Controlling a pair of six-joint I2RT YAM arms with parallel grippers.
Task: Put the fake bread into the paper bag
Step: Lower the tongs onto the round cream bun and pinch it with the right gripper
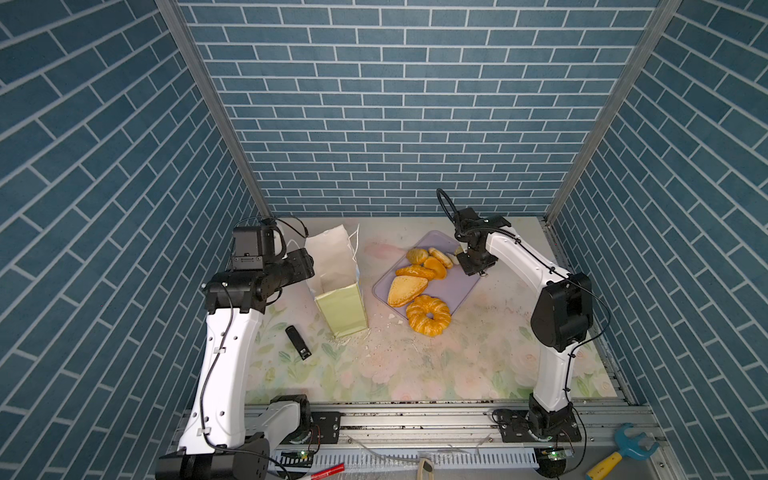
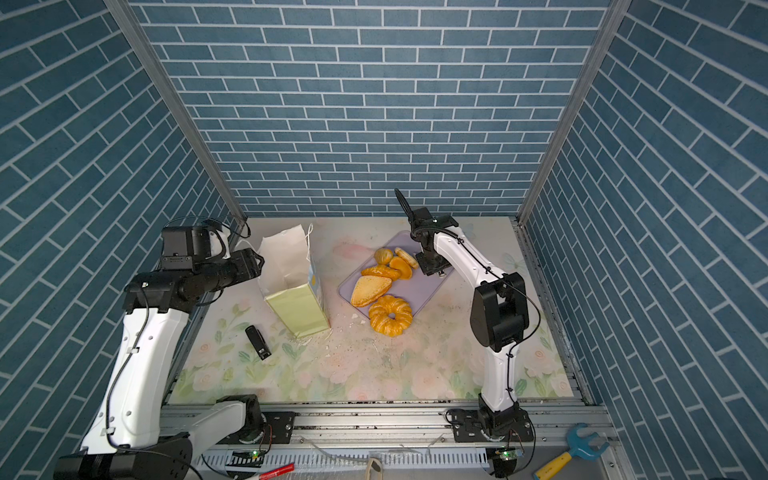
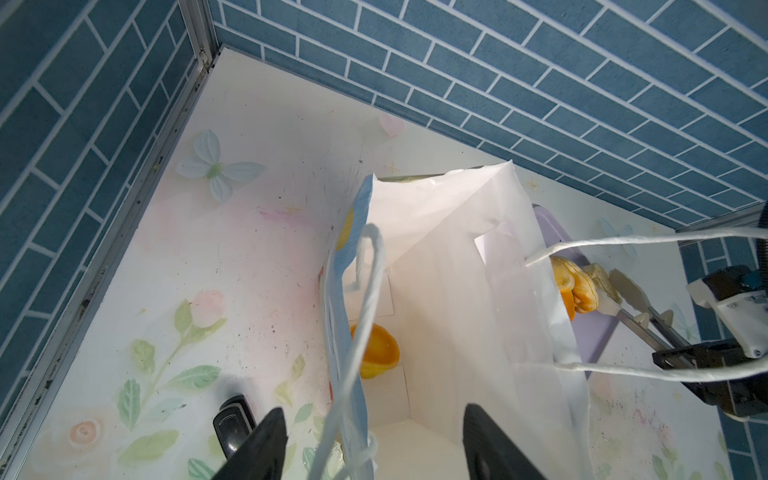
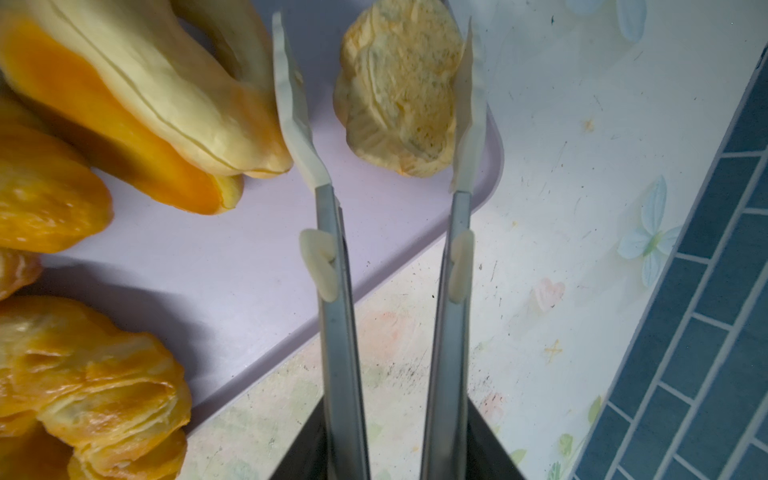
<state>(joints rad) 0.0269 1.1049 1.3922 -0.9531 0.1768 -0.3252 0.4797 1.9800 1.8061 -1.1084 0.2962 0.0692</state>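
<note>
The paper bag (image 1: 340, 307) (image 2: 297, 309) stands upright left of centre with its mouth open. My left gripper (image 3: 374, 411) is open, one jaw outside the bag's blue face and one inside, holding nothing. One orange bun (image 3: 376, 349) lies in the bag. The other fake bread lies on the lavender tray (image 1: 461, 286), among it a ring croissant (image 1: 428, 316) (image 2: 390, 316) and a triangular toast (image 1: 405, 289). My right gripper (image 4: 395, 419) (image 1: 478, 266) is shut on metal tongs (image 4: 336, 291). The tong tips straddle a small pale bun (image 4: 401, 91); one tip touches it.
A black device (image 1: 298, 336) (image 3: 232, 428) lies on the floral mat left of the bag. Crumbs are scattered in front of the bag. A blue and yellow toy wrench (image 1: 623, 451) and a red marker (image 1: 328, 471) lie beyond the front rail. Blue brick walls close three sides.
</note>
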